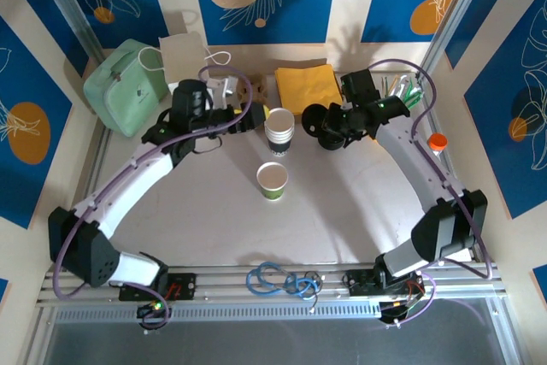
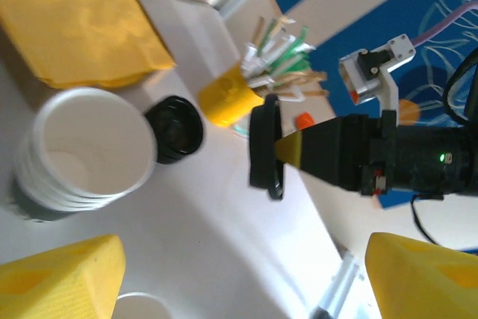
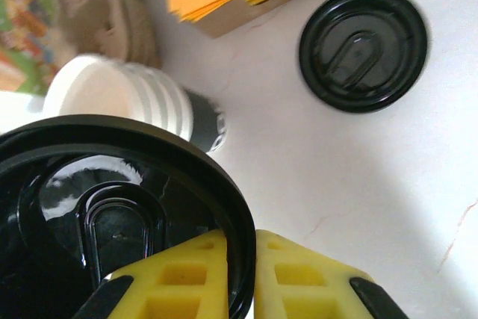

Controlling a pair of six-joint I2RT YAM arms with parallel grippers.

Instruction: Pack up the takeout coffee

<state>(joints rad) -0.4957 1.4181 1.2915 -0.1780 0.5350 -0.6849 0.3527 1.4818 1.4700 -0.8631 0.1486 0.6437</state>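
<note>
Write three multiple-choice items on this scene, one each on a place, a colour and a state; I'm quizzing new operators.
1. Where is the green cup? A on the table, on the near side of the white cup stack; B on top of that stack; C inside that stack.
2. What colour is the lid in the right gripper? A white; B black; C orange.
3. The left gripper is: A shut on the green cup; B shut on a lid; C open, holding nothing.
Answers: A, it stands by itself on bare tabletop; B, the pinched lid is glossy black; C, its fingers stand wide apart around nothing.
</note>
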